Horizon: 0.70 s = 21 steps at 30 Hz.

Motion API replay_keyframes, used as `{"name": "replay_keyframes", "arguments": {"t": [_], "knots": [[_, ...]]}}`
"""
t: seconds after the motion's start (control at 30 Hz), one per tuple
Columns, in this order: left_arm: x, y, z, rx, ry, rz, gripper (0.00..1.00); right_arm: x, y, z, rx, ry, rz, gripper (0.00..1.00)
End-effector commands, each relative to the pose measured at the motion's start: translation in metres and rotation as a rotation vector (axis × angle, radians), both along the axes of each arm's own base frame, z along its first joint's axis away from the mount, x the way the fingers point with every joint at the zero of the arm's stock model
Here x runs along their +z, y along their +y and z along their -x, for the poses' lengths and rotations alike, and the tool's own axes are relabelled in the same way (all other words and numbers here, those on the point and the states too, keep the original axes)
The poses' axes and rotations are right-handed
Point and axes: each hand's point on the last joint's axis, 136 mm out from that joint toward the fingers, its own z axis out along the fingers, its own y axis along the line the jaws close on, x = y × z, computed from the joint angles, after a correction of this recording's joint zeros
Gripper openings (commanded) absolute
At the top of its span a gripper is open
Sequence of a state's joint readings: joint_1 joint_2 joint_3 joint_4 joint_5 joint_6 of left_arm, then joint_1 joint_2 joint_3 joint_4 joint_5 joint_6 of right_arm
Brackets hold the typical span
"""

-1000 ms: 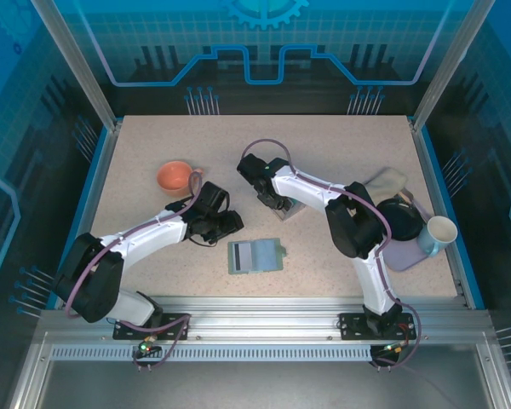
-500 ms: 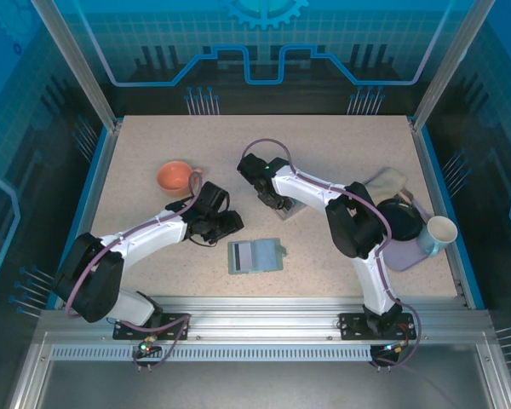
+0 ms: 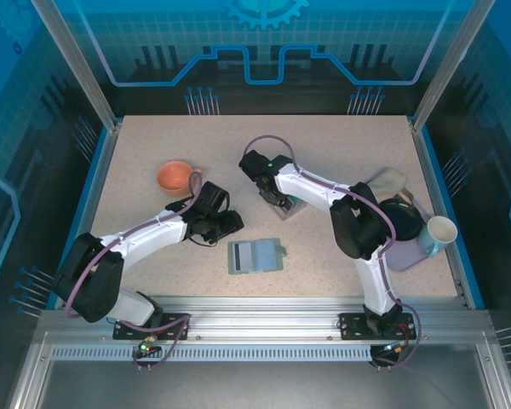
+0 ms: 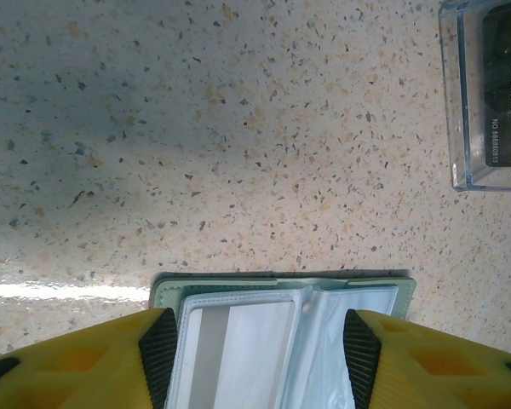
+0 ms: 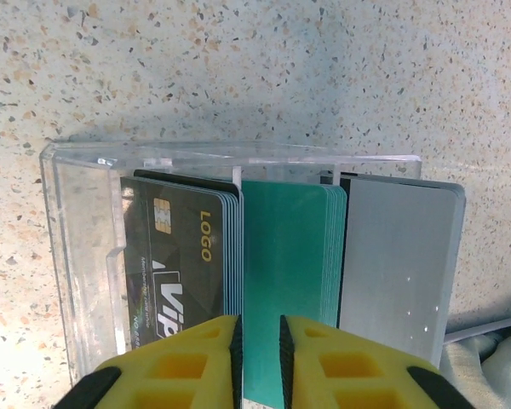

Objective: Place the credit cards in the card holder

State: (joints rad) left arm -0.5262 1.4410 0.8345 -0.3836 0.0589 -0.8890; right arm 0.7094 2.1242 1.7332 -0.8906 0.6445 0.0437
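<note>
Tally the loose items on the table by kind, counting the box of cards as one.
Cups: 2, an orange cup and a white cup
Black bowl: 1
Purple tray: 1
Beige cloth: 1
Card holder: 1
Clear box with credit cards: 1
Total: 7

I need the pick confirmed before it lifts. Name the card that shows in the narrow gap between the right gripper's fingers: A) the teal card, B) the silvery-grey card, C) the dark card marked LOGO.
A: in the right wrist view the teal card shows in the gap of the right gripper, with the dark card on its left and the grey card on its right.
</note>
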Motion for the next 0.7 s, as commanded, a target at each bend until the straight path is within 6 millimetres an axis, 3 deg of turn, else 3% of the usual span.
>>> {"name": "replay_keyframes", "arguments": {"t": [0.0,0.27,0.47,0.67], "knots": [[-0.004,0.000,0.001,-0.002,0.016,0.008,0.58,0.006,-0.002,0.007,0.005,0.038,-0.045,0.25],[-0.004,0.000,0.001,-0.003,0.015,0.006,0.58,-0.019,-0.006,0.007,-0.001,0.075,0.002,0.31],[-0.003,0.000,0.001,-0.002,0.015,0.004,0.57,-0.033,-0.009,0.010,-0.013,0.106,0.016,0.29],[-0.004,0.000,0.001,-0.004,0.018,0.003,0.58,-0.026,-0.013,0.005,-0.009,0.051,0.071,0.32]]}}
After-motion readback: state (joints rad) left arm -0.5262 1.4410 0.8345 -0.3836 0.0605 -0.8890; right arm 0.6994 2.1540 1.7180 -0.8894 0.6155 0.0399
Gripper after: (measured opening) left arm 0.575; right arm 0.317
